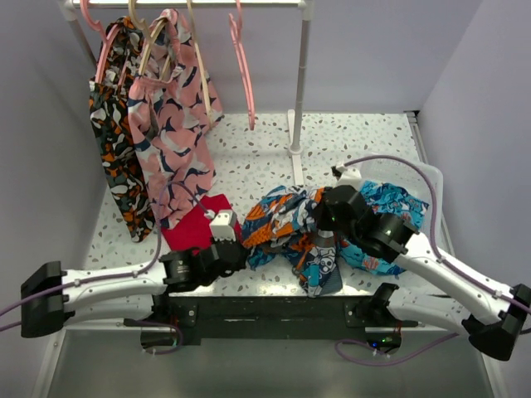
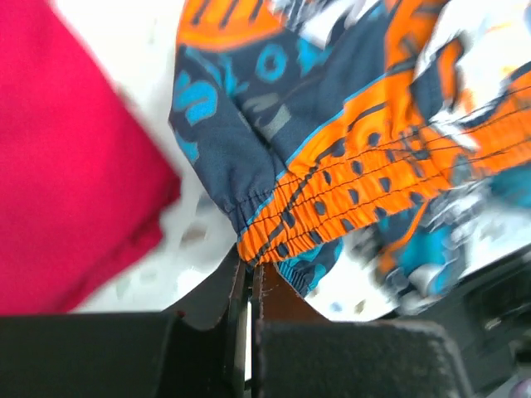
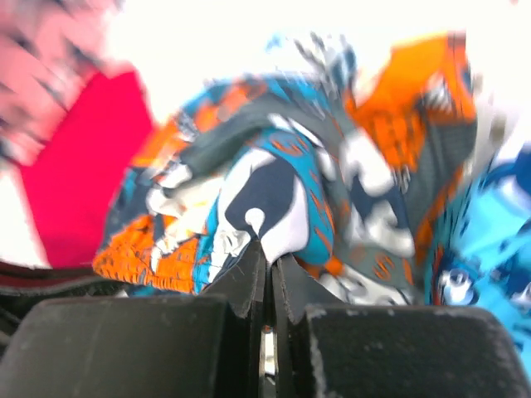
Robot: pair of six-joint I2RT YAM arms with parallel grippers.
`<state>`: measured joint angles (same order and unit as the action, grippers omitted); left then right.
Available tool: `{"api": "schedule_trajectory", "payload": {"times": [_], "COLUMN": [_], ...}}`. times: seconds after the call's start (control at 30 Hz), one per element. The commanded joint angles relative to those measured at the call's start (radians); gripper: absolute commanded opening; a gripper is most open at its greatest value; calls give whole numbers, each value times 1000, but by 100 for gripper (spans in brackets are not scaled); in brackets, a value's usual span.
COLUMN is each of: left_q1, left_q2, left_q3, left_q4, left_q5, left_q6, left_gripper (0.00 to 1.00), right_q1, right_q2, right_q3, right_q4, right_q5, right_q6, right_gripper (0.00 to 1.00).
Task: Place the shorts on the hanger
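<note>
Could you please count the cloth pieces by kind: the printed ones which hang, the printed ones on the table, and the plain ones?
Printed, hanging on the rail: 2 (dark printed garment, pink printed garment)
Printed, on the table: 2 (the shorts, turquoise shorts)
Plain red cloth: 1
Total: 5

A folded cloth (image 1: pixel 199 222) lies left of the shorts (image 1: pixel 282 217).

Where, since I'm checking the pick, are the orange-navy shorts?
Top view, front centre: the shorts lie bunched between a red cloth (left) and turquoise shorts (right).
</note>
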<state>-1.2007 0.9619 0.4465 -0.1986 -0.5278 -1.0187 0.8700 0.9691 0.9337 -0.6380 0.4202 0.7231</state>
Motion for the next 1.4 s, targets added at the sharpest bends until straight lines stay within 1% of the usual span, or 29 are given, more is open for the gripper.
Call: {"api": "schedule_trajectory", "payload": {"times": [0.0, 0.03, 0.1, 0.13, 0.2, 0.23, 0.33, 0.43, 0.47, 0.5, 0.6, 0.63, 0.73, 0.83, 0.87, 0.9, 0.93, 0.97, 1.0, 1.03, 1.07, 1.1, 1.17, 1.2, 1.23, 1.27, 1.3, 1.33, 1.37], "left_q1": [-3, -3, -3, -3, -3, -3, -3, -3, -3, -3, -3, -3, -3, -2, -2, 0, 0, 4, 7, 12, 22, 30, 42, 44, 44, 44, 44, 44, 44], "left_q2": [-106, -112, -137, -153, -166, -166, -120, -51, -36, -16, 61, 69, 61, 17, 2, -35, -57, -75, -101, -109, -112, -100, -85, -77, -80, -87, -110, -123, -133], "left_q3": [275, 387, 489, 577, 686, 724, 894, 1061, 1096, 1157, 1232, 1230, 1151, 988, 871, 800, 725, 569, 493, 421, 308, 272, 238, 245, 257, 291, 316, 343, 413], "left_q4": [-252, -287, -303, -294, -236, -226, -251, -330, -376, -402, -527, -550, -584, -555, -535, -507, -471, -384, -336, -234, -191, -165, -137, -142, -154, -163, -173, -206, -229], "left_q5": [-288, -348, -373, -371, -335, -321, -265, -181, -157, -93, -43, -38, -21, -26, -24, -11, -3, 5, 38, 61, 86, 107, 127, 141, 150, 158, 175, 184, 189], "left_q6": [179, 249, 368, 490, 615, 717, 837, 905, 925, 946, 1002, 1002, 982, 913, 886, 823, 786, 745, 667, 634, 605, 542, 510, 502, 509, 519, 537, 548, 554], "left_gripper": [0, 0, 0, 0, 0, 0, 0, 0, 0, 0, 0, 0, 0, 2, 2, 5, 7, 10, 12, 17, 24, 32, 42, 59, 65, 70, 78, 80, 82], "right_q1": [0, 0, 0, 0, -2, 0, 0, -2, 0, -2, -2, -6, -23, -66, -81, -104, -152, -173, -190, -219, -229, -239, -259, -264, -267, -266, -267, -266, -267], "right_q2": [-18, -12, 9, 17, 45, 55, 100, 147, 163, 184, 207, 210, 200, 178, 172, 166, 149, 140, 137, 135, 146, 155, 190, 201, 210, 218, 224, 223, 220], "right_q3": [235, 275, 394, 475, 554, 627, 774, 876, 898, 912, 918, 910, 841, 720, 674, 562, 492, 419, 281, 221, 173, 102, 64, 50, 51, 57, 77, 86, 99], "right_q4": [-43, -49, -58, -60, -65, -62, -74, -83, -100, -106, -123, -123, -117, -118, -114, -108, -95, -47, -19, 9, 49, 63, 90, 93, 93, 86, 81, 78, 60], "right_q5": [160, 187, 204, 221, 233, 239, 256, 258, 256, 258, 285, 290, 292, 249, 223, 159, 111, 73, 42, -7, -21, -41, -83, -92, -100, -124, -138, -147, -149], "right_q6": [-108, -125, -174, -189, -229, -246, -298, -330, -333, -336, -346, -347, -324, -268, -251, -231, -187, -168, -151, -127, -116, -110, -99, -100, -106, -111, -120, -134, -139], "right_gripper": [0, 0, 0, 0, 0, 0, 0, 0, 0, 0, 0, 0, 0, 0, 0, 0, 0, 0, 0, 0, 0, 3, 8, 15, 20, 27, 35, 54, 60]}}
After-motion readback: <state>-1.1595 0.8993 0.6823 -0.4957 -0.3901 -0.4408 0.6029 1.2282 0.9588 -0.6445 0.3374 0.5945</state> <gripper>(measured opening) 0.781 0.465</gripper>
